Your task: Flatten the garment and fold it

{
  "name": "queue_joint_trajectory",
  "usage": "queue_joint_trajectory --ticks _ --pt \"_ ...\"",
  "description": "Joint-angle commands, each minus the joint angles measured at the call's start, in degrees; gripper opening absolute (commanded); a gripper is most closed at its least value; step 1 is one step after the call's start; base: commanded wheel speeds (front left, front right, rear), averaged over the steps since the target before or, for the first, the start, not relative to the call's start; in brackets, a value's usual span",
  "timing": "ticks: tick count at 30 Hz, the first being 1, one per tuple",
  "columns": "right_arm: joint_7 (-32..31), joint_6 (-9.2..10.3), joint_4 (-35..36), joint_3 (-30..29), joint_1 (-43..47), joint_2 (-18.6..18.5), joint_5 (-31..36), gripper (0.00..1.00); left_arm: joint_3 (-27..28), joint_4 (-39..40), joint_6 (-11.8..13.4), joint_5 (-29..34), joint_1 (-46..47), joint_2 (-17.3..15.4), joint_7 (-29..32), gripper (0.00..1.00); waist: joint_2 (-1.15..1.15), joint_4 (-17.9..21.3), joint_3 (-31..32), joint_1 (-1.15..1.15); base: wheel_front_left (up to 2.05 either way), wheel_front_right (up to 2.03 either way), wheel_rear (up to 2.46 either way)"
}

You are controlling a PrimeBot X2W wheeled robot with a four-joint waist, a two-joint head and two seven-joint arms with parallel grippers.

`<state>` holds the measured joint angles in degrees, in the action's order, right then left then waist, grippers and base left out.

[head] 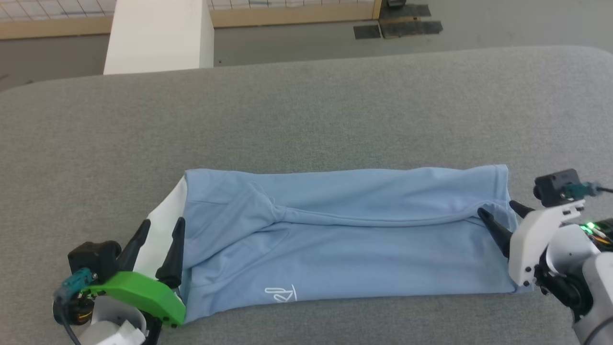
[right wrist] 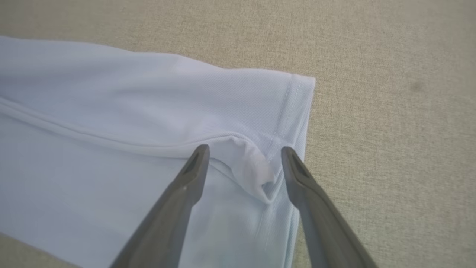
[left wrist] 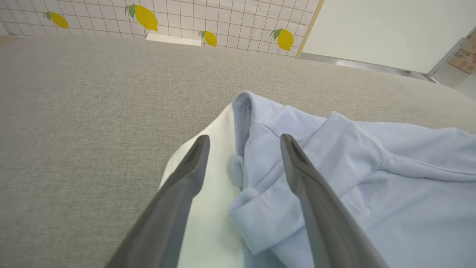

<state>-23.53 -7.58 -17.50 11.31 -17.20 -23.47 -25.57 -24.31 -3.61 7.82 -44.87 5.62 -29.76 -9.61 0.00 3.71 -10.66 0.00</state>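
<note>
as the light blue knit shirt [head: 335, 239] lies in a long band on the grey fabric surface [head: 306, 120], i see one gripper at each end of it. my left gripper [head: 162, 223] is released and holds nothing; one finger is over the white panel [head: 165, 211], the other over a rolled blue hem. my right gripper [head: 498, 208] is released too, its fingers standing on both sides of a small raised fold at the hem corner. i cannot tell if the tips touch the cloth. a long crease runs along the middle of the shirt. the white script logo [head: 281, 293] sits near the front edge.
</note>
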Motion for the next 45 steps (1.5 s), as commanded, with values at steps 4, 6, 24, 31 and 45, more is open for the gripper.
queue_joint_trajectory --ticks 4,6,24,31,45 --pt "3.53 0.09 4.76 -6.23 5.12 3.39 1.74 1.0 1.97 -1.6 3.61 5.82 2.09 3.03 -4.73 1.0 0.0 -1.41 2.62 0.0 0.0 0.0 0.0" --pt "4.71 0.09 6.51 -9.33 6.86 5.31 2.81 1.0 3.57 -1.87 4.44 8.41 2.86 4.74 -5.26 1.0 0.0 -1.74 3.25 0.0 0.0 0.0 0.0" --pt "8.17 0.09 2.12 -29.41 4.1 20.25 10.89 1.0 20.91 -1.98 -5.17 29.73 2.86 20.91 -5.38 1.0 0.0 -2.22 4.05 0.0 0.0 0.0 0.0" --pt "4.25 0.09 -9.35 -33.47 -0.69 20.52 13.47 1.0 23.42 -3.8 -8.45 33.03 3.03 23.68 -5.39 1.0 0.0 -3.0 3.78 0.0 0.0 0.0 0.0" --pt "-16.13 0.09 -19.89 -34.11 -6.41 20.58 14.65 0.05 26.44 -5.7 -11.52 35.95 3.96 25.77 -5.39 1.0 0.0 -3.57 2.89 0.0 0.0 0.0 0.0"
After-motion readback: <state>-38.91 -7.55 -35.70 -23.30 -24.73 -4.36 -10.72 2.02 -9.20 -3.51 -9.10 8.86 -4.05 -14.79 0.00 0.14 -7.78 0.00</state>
